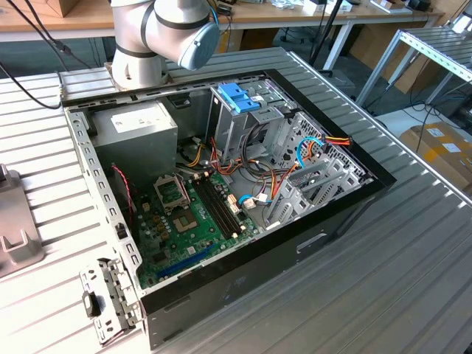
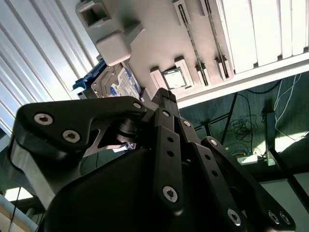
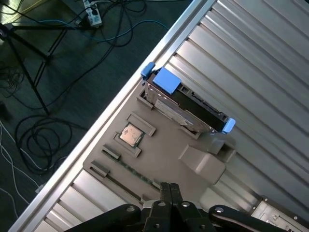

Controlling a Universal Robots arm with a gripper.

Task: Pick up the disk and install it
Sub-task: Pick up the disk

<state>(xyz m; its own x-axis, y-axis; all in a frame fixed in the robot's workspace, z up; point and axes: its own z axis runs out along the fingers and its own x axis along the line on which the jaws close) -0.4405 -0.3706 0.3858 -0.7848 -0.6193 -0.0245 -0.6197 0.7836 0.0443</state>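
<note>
The arm point(image 1: 158, 33) is built of silver-grey cylindrical joints, one closed by a pale blue round cap point(image 1: 199, 46). Its tool point(image 2: 164, 96) is matte black, made of flat linked bars pinned with silver socket-head screws point(image 2: 170, 193).

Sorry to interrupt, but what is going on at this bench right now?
The robot arm stands beside an open desktop computer case on the ribbed metal table. Its gripper, shut and empty, hovers over a grey holder plate on which the disk with blue rails sits, next to a processor chip. The disk has not been picked up yet.
</note>
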